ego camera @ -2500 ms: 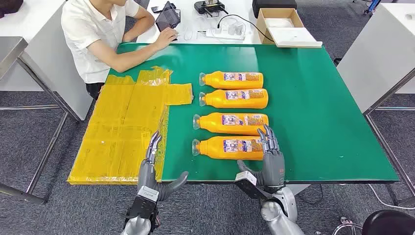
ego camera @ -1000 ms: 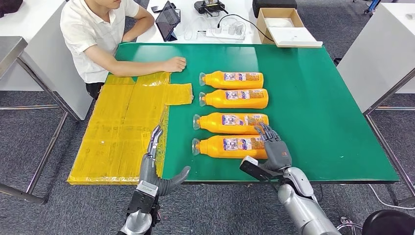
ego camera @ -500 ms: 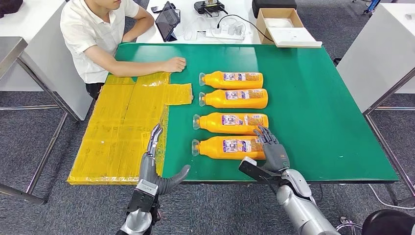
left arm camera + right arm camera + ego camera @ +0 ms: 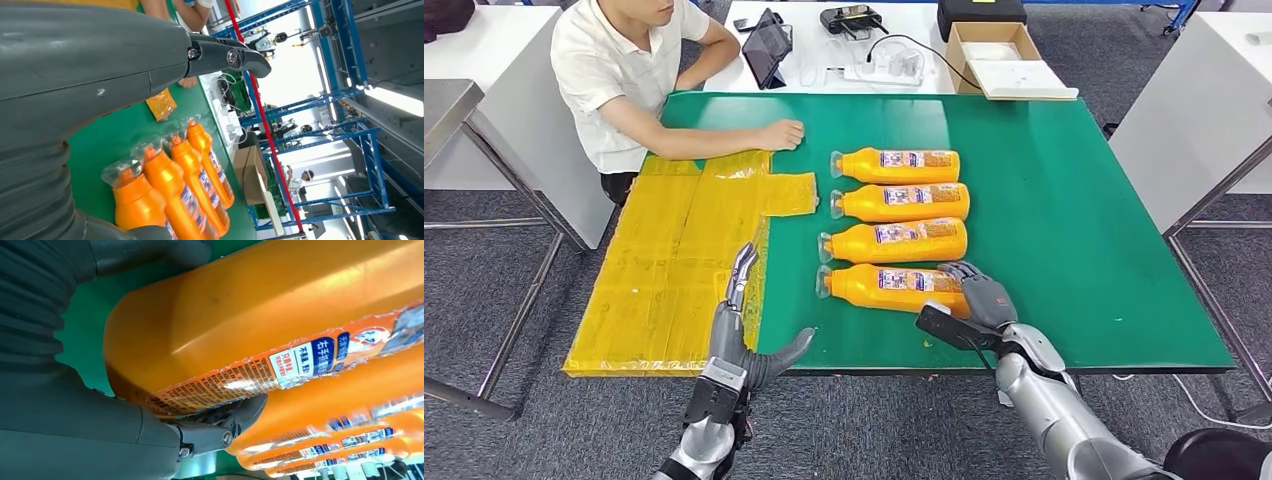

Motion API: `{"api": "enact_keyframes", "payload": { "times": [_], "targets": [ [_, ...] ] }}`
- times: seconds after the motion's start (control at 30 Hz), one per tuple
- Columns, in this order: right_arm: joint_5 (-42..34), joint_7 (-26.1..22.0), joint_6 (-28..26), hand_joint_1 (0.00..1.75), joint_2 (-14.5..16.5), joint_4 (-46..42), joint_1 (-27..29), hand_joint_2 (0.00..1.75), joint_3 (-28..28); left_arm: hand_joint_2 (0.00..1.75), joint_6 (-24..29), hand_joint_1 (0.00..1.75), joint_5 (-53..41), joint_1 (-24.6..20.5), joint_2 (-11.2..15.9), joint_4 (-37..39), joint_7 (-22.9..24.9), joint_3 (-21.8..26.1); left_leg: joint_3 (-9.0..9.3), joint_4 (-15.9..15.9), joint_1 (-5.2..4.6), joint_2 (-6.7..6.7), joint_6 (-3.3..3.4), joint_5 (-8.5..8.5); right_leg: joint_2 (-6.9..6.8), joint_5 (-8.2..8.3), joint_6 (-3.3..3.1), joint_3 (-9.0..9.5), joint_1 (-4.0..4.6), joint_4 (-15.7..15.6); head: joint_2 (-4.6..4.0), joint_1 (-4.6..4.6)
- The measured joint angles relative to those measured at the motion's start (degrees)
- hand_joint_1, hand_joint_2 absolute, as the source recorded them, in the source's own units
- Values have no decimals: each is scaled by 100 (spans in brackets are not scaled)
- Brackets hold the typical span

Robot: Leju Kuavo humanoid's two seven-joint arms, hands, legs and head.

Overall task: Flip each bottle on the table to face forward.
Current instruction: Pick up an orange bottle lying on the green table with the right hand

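Bottles lie in a row of four on the green table [image 4: 1084, 230], caps toward the robot's left, and the nearest bottle [image 4: 889, 285] has the right hand [image 4: 980, 297] wrapped around its base end, one of the fingers [image 4: 235, 416] curled over the labelled side and the thumb on the far side of the base, as the right wrist view shows. The grip sits right at the end of the bottle, so the long cap end could sag or swing when it is turned, and the smooth plastic looks likely to slip in the hand. The second bottle [image 4: 894, 241] lies just beside the held one, touching or nearly so; rolling the nearest bottle in place could nudge it out of line or trap the fingers between the two. The bottle also lies close to the table's front edge, so a loose roll toward the robot could carry it off. The left hand [image 4: 742, 335] hovers at the table edge with its fingers spread wide, holding nothing. A person's hand [image 4: 780, 133] rests on the table near the yellow sheet [image 4: 684, 260], well apart from the bottles.
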Motion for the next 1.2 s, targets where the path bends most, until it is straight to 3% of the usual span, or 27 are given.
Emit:
{"api": "enact_keyframes", "payload": {
  "times": [0.2,0.5,0.57,0.73,1.0,1.2],
  "targets": [
    [13,23,62,138,-37,156,-104,175,60,175,-10,0,0,-28,1,15,-3,-14,14,0,0,-3,0,0,0,0,0,17,0,0,1,-1],
    [-38,24,62,137,-51,262,-120,175,80,175,5,0,0,-47,2,17,-7,-21,14,0,0,-5,0,-1,0,-1,1,18,0,0,-1,-1],
    [-38,25,62,141,-51,273,-121,175,80,175,7,0,0,-51,3,17,-7,-21,15,0,0,-6,0,-1,0,-1,1,19,0,0,-2,-1],
    [-116,-26,67,173,-53,317,-117,175,80,175,12,0,8,-67,7,40,-10,-21,20,0,0,-6,0,-1,0,-1,1,23,0,-1,0,-1],
    [-775,-874,284,175,-40,316,39,175,-94,175,-246,0,596,-65,-19,43,-9,0,21,0,0,4,-1,-2,2,-1,1,25,1,-2,-1,-1],
    [-1438,-1466,271,175,91,14,376,175,-350,175,-585,0,1752,41,-144,-150,26,224,13,0,2,2,-1,-2,2,-1,1,22,2,1,0,-1]
  ]
}}
